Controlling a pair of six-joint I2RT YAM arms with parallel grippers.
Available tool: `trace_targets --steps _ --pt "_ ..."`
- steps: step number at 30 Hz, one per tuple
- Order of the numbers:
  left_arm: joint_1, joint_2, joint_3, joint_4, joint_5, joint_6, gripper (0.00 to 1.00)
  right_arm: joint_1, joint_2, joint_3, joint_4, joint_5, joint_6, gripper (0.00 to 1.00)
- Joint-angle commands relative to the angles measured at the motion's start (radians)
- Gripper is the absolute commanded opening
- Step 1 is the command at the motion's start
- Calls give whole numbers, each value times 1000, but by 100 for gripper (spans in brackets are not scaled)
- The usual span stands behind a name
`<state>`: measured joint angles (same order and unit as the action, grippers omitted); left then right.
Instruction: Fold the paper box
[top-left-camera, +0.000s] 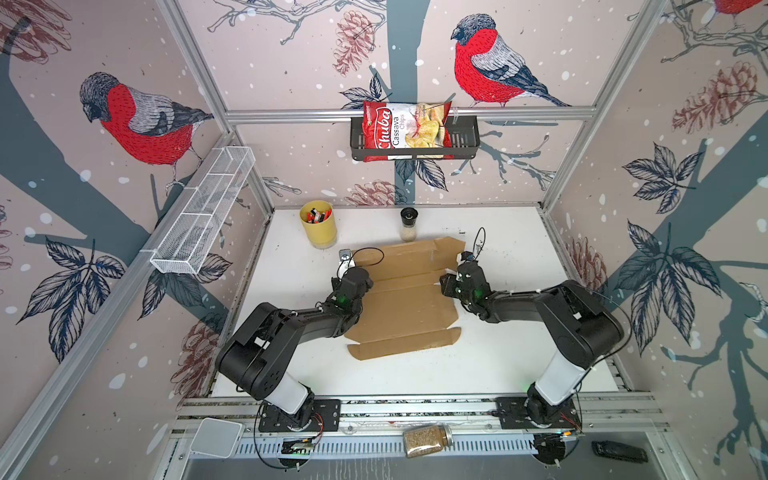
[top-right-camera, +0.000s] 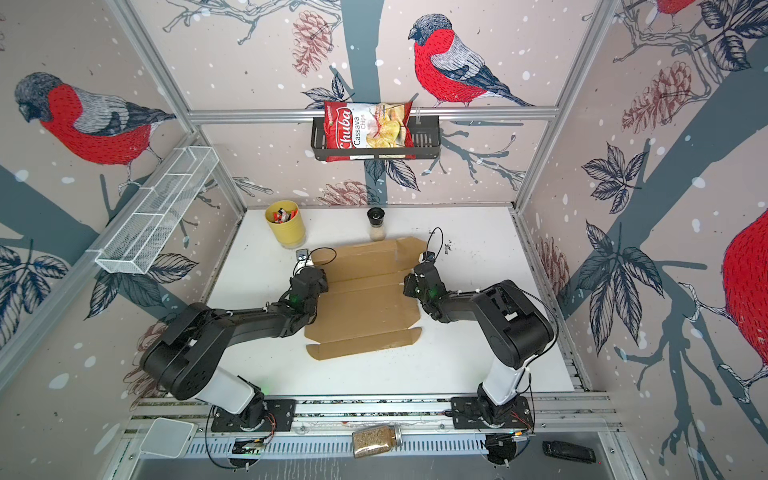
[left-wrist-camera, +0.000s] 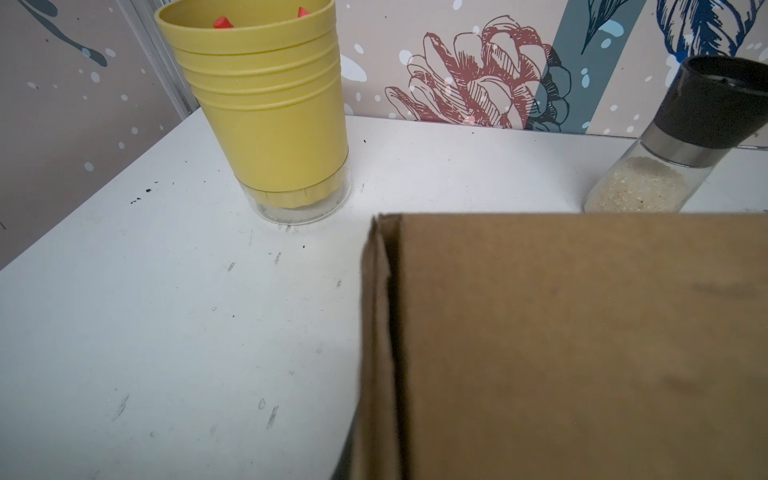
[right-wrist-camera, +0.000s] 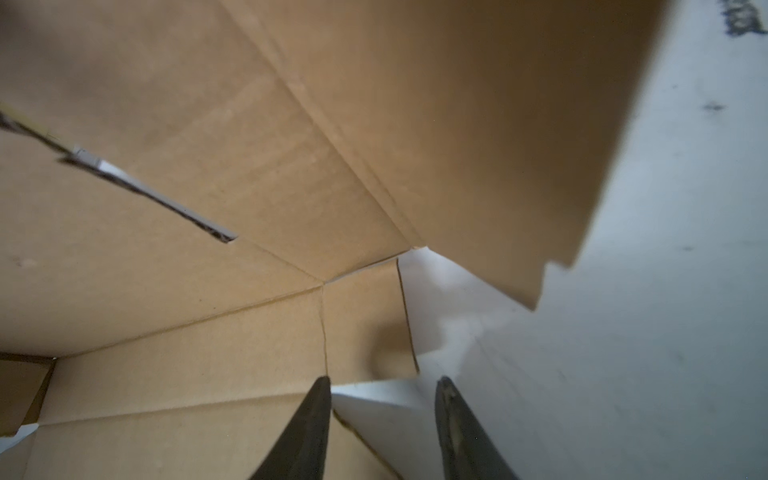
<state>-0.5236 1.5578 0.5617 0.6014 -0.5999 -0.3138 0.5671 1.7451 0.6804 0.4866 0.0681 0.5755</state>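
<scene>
We see the paper box (top-left-camera: 407, 299) (top-right-camera: 365, 299) lying mostly flat as an unfolded brown sheet in the middle of the white table (top-left-camera: 519, 332), with its long axis running from 12 to 6 o'clock. At its 1 o'clock corner a flap tilts up off the surface, and the right wrist view shows that raised panel looming over the creased sheet. The left gripper (top-left-camera: 346, 258) (top-right-camera: 302, 259) sits at the sheet's 10 o'clock corner. Its fingers are hidden behind a cardboard flap that fills the left wrist view, but they are closed tight; we cannot tell whether cardboard is pinched between them. The right gripper (top-left-camera: 446, 284) (right-wrist-camera: 382, 380) is at the sheet's 2 o'clock edge. Its fingers (right-wrist-camera: 316, 415) are spread moderately apart and grip nothing, one over the cardboard and the other over bare table. A yellow cup (top-left-camera: 318, 224) (left-wrist-camera: 266, 112) stands at 11 o'clock from the sheet, well apart from it. A glass grinder (top-left-camera: 408, 224) (left-wrist-camera: 665, 153) with a black cap stands at 12 o'clock, just beside the far edge.
</scene>
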Motion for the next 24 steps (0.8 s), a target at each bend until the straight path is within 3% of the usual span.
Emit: trace_targets --steps 1,24 --pt "2 9 5 -36 45 9 5 -6 30 27 39 -11 -5 45" --pt "2 22 4 -39 56 4 5 47 15 59 29 -47 -15 32"
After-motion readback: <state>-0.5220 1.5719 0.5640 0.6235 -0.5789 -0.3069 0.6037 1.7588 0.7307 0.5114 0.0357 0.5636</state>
